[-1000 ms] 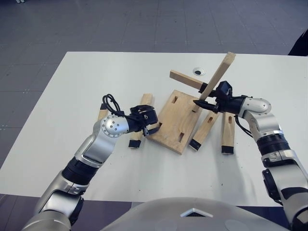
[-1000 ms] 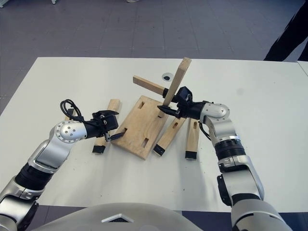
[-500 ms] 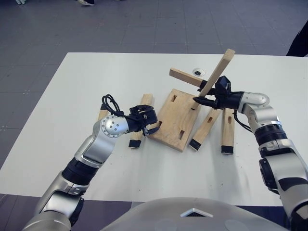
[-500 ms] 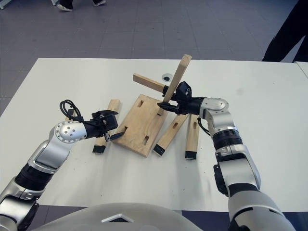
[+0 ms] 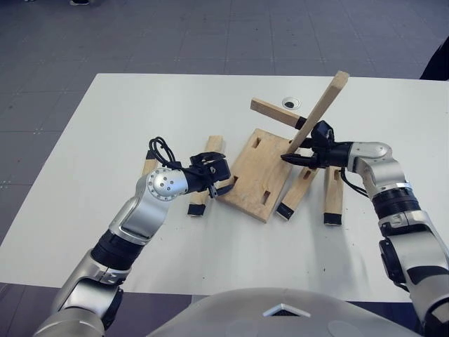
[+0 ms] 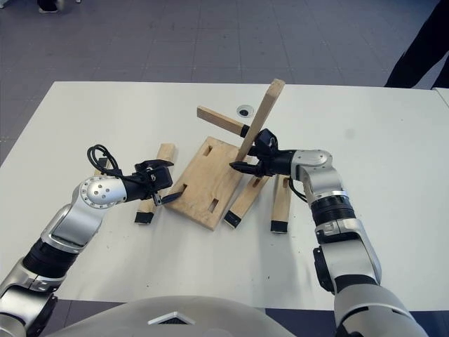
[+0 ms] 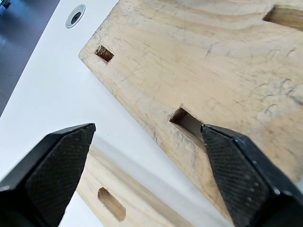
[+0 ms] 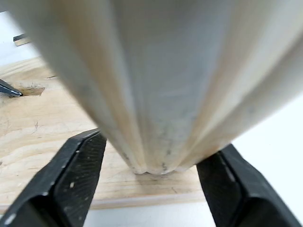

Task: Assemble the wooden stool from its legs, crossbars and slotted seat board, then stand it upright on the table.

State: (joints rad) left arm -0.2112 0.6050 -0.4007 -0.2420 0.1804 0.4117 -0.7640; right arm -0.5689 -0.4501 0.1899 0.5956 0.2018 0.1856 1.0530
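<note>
Seat board [image 5: 256, 177] lies on tabletop [image 5: 105, 140], loose legs [image 5: 332, 196] either side; right gripper [image 5: 291, 157] is opening around a tilted leg [image 5: 320, 111], left gripper [image 5: 226, 184] open at board's left edge.

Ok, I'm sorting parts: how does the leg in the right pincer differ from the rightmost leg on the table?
The leg in the right pincer stands tilted, lower end at the seat board; the rightmost leg lies flat on the table. The right pincer is opening around the tilted leg; the rightmost leg is ungripped. Both are pale wood.
</note>
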